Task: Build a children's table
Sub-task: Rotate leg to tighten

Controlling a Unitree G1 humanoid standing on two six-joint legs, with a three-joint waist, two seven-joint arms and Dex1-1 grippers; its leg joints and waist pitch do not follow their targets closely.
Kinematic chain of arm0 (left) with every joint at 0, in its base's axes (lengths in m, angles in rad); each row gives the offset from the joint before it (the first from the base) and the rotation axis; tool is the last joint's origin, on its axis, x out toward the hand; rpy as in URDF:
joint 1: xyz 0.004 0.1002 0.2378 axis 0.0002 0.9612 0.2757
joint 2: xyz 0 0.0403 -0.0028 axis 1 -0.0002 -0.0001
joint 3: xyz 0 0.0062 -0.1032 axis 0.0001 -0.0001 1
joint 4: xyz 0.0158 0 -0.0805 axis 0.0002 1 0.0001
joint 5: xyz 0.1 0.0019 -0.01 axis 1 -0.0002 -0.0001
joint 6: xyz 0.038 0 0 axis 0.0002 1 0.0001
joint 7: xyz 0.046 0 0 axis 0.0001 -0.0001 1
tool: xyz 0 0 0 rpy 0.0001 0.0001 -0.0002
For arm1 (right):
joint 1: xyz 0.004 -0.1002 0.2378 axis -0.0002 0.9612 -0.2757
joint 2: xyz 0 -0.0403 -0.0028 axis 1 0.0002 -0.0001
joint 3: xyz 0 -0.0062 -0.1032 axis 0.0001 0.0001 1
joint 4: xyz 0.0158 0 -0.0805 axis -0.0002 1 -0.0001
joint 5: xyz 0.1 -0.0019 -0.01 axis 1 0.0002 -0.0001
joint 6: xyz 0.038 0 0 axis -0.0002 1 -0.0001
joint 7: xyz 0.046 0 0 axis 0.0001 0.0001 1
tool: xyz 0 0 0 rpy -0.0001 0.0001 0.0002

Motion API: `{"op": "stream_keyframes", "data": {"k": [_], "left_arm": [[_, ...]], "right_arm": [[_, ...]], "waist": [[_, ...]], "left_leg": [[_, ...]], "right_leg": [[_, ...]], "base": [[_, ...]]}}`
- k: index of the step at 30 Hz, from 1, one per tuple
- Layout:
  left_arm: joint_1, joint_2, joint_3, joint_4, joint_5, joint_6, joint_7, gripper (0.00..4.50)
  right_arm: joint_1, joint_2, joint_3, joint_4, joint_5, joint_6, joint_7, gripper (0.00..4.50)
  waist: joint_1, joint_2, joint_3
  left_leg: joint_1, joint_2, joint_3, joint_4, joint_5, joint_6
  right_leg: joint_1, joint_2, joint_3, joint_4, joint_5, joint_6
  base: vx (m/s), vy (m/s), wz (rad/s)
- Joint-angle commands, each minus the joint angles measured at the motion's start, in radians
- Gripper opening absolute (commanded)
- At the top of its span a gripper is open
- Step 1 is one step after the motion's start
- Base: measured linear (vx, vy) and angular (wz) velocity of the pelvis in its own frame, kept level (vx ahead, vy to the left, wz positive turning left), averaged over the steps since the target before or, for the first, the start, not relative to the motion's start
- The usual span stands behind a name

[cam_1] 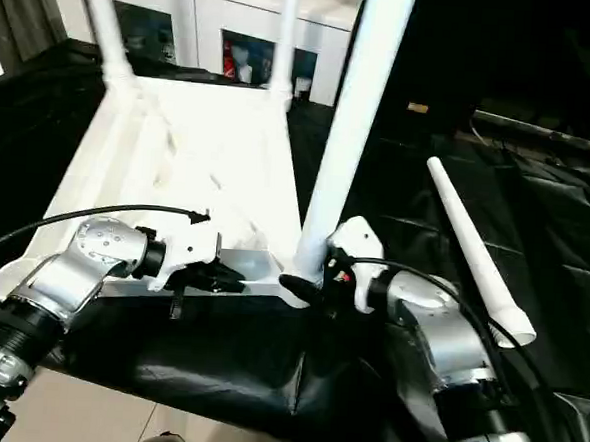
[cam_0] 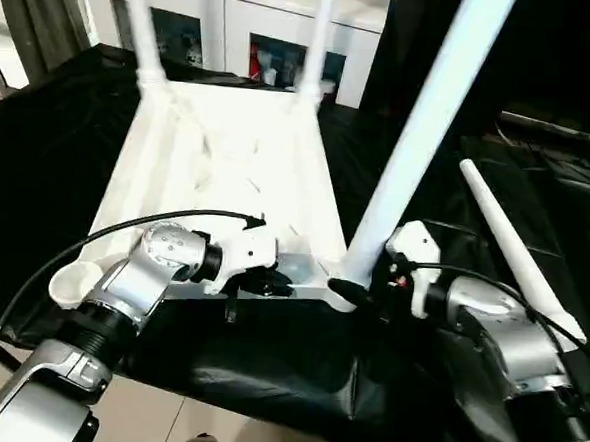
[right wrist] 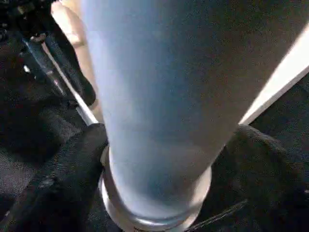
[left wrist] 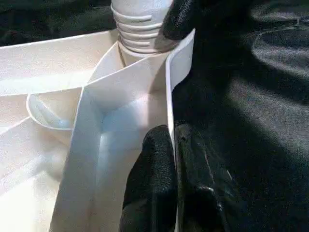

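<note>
Upside down on the black cloth (cam_0: 266,370), the tabletop (cam_0: 228,167) lies with its near rim wall pinched between the clenched fingers (left wrist: 154,183) of the left gripper (cam_0: 271,283). At the near right corner, a leg (cam_0: 421,129) stands in its socket, its base between the spread fingers (right wrist: 63,179) of the right gripper (cam_0: 356,290); whether they press it I cannot tell. The left wrist view shows the leg's threaded end (left wrist: 140,29) at the socket. A loose leg (cam_0: 523,260) lies on the cloth to the right, and two far legs (cam_0: 142,26) stand upright.

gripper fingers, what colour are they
Black, both grippers' fingers; clearest in the left wrist view, pinched on the white tabletop wall.
</note>
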Motion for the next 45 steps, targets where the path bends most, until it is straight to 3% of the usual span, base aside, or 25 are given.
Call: {"op": "stream_keyframes", "data": {"k": [1,8,14,16,18,24,25,27,28,30,31,35,39,44,45], "left_arm": [[-0.025,-0.003,-0.012,-0.033,0.007,-0.024,-0.009,0.00],[-0.023,0.007,-0.012,-0.027,0.007,-0.025,-0.013,0.00],[-0.017,0.012,-0.012,-0.021,0.013,-0.020,-0.012,0.00],[-0.014,0.004,-0.007,-0.018,0.019,-0.001,0.015,0.00],[-0.022,-0.016,0.003,0.008,0.032,0.022,0.073,0.00],[-0.060,-0.106,0.024,0.079,0.070,0.144,0.260,0.00],[-0.073,-0.166,0.011,0.108,0.102,0.188,0.357,0.00],[-0.078,-0.220,-0.002,0.119,0.122,0.214,0.422,0.00],[-0.078,-0.232,-0.004,0.120,0.125,0.217,0.434,0.00],[-0.076,-0.265,-0.019,0.113,0.130,0.220,0.440,0.00],[-0.075,-0.288,-0.032,0.107,0.135,0.220,0.438,0.00],[-0.070,-0.278,-0.040,0.094,0.134,0.212,0.417,0.00],[-0.061,-0.227,-0.037,0.088,0.135,0.168,0.369,0.00],[-0.048,-0.190,-0.033,0.070,0.130,0.147,0.325,0.00],[-0.041,-0.161,-0.029,0.062,0.120,0.123,0.286,0.00]], "right_arm": [[-0.018,-0.006,0.007,0.027,-0.020,-0.024,0.011,3.81],[-0.022,0.005,0.009,0.055,-0.028,-0.046,0.015,3.17],[-0.016,0.028,-0.007,0.067,-0.010,-0.047,-0.002,2.86],[-0.012,0.081,-0.059,0.079,0.036,-0.019,-0.059,2.77],[-0.009,0.114,-0.076,0.102,0.030,-0.017,-0.121,2.76],[-0.037,0.241,-0.131,0.210,-0.009,0.006,-0.406,2.74],[-0.076,0.306,-0.148,0.272,-0.045,0.007,-0.563,2.74],[-0.106,0.357,-0.150,0.308,-0.068,-0.004,-0.651,2.74],[-0.111,0.368,-0.150,0.312,-0.072,-0.007,-0.662,2.74],[-0.121,0.394,-0.132,0.310,-0.079,-0.020,-0.648,2.74],[-0.126,0.413,-0.112,0.300,-0.079,-0.033,-0.616,3.09],[-0.124,0.408,-0.122,0.279,-0.050,-0.039,-0.568,3.47],[-0.111,0.354,-0.129,0.236,-0.049,-0.039,-0.515,3.73],[-0.084,0.285,-0.117,0.172,-0.045,-0.014,-0.427,3.95],[-0.056,0.221,-0.093,0.118,-0.044,-0.001,-0.336,3.95]], "waist": [[-0.006,0.013,-0.062],[-0.007,0.016,-0.061],[-0.009,0.012,-0.061],[-0.010,0.014,-0.060],[-0.015,0.014,-0.059],[-0.029,0.015,-0.057],[-0.035,0.014,-0.057],[-0.039,0.015,-0.057],[-0.038,0.011,-0.058],[-0.035,0.013,-0.058],[-0.036,0.011,-0.060],[-0.035,0.013,-0.060],[-0.032,0.010,-0.059],[-0.033,0.007,-0.065],[-0.027,0.009,-0.066]], "left_leg": [[0.037,0.122,-0.056,-0.091,-0.178,-0.016],[0.038,0.122,-0.057,-0.094,-0.195,-0.024],[0.036,0.122,-0.057,-0.095,-0.200,-0.028],[0.036,0.123,-0.058,-0.096,-0.214,-0.031],[0.036,0.123,-0.060,-0.099,-0.227,-0.044],[0.041,0.122,-0.065,-0.104,-0.305,-0.102],[0.037,0.122,-0.065,-0.105,-0.303,-0.106],[0.040,0.120,-0.068,-0.105,-0.318,-0.116],[0.042,0.118,-0.067,-0.102,-0.325,-0.109],[0.038,0.120,-0.066,-0.101,-0.308,-0.092],[0.036,0.118,-0.064,-0.102,-0.289,-0.082],[0.035,0.120,-0.062,-0.105,-0.267,-0.064],[0.034,0.120,-0.064,-0.105,-0.277,-0.058],[0.029,0.118,-0.057,-0.101,-0.192,-0.023],[0.030,0.118,-0.058,-0.099,-0.166,-0.014]], "right_leg": [[0.034,-0.129,0.068,-0.063,-0.019,-0.279],[0.032,-0.129,0.069,-0.065,-0.037,-0.276],[0.033,-0.129,0.070,-0.066,-0.047,-0.273],[0.031,-0.133,0.071,-0.067,-0.068,-0.276],[0.029,-0.132,0.071,-0.069,-0.089,-0.273],[0.022,-0.136,0.074,-0.082,-0.215,-0.244],[0.022,-0.137,0.076,-0.082,-0.216,-0.242],[0.017,-0.136,0.075,-0.087,-0.250,-0.232],[0.019,-0.138,0.076,-0.093,-0.265,-0.221],[0.020,-0.138,0.078,-0.095,-0.250,-0.209],[0.023,-0.133,0.077,-0.092,-0.221,-0.206],[0.024,-0.131,0.076,-0.088,-0.171,-0.214],[0.026,-0.133,0.076,-0.091,-0.197,-0.210],[0.033,-0.130,0.075,-0.079,-0.082,-0.227],[0.038,-0.127,0.071,-0.078,-0.055,-0.226]], "base": [[0.000,0.000,0.00],[0.000,0.000,0.00],[0.000,0.000,0.00],[0.000,0.000,0.00],[0.000,0.000,0.00],[0.000,0.000,0.00],[0.000,0.000,0.00],[0.000,0.000,0.00],[0.000,0.000,0.00],[0.000,0.000,0.00],[0.000,0.000,0.00],[0.000,0.000,0.00],[0.000,0.000,0.00],[0.000,0.000,0.00],[0.000,0.000,0.00]]}}
